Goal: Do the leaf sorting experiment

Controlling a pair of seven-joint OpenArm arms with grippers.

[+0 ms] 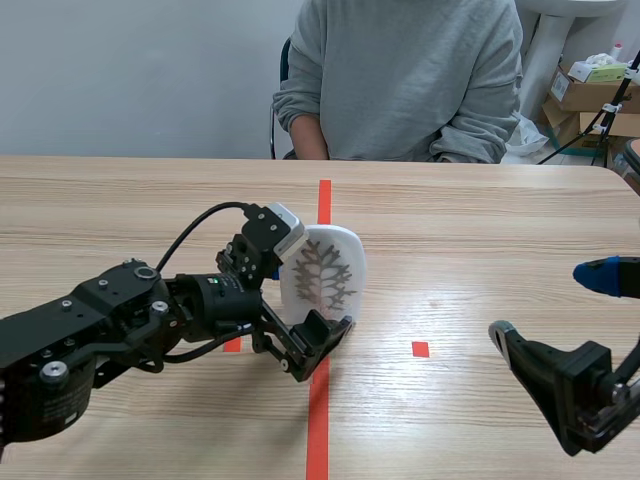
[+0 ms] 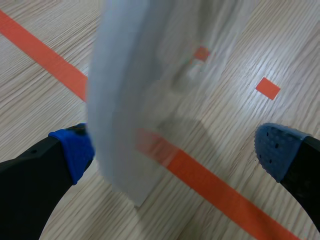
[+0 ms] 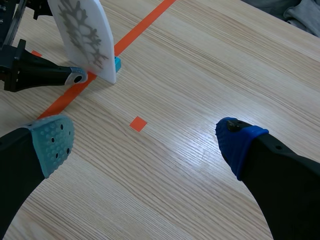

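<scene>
My left gripper (image 2: 175, 150) is wide open around the leaf card (image 1: 322, 270). In the left wrist view the card leans against one blue pad (image 2: 75, 150), while the other pad (image 2: 277, 147) stands well clear of it, so nothing is clamped. The card is a white rounded plate with a grey branching leaf print, standing nearly upright on its edge. Its lower edge is down at the counter (image 1: 480, 220), right on the long orange-red tape line (image 1: 324, 200) near the middle of the scene. It actually rests there.

My right gripper (image 3: 145, 145) is at the near right, also spread wide with nothing between its fingers, well apart from the card. A small red tape square (image 1: 420, 349) lies on the counter between the card and this gripper.

At the far side a person in a grey sweatshirt (image 1: 400, 70) sits behind the counter, and cardboard boxes (image 1: 590, 85) are stacked at the far right.
</scene>
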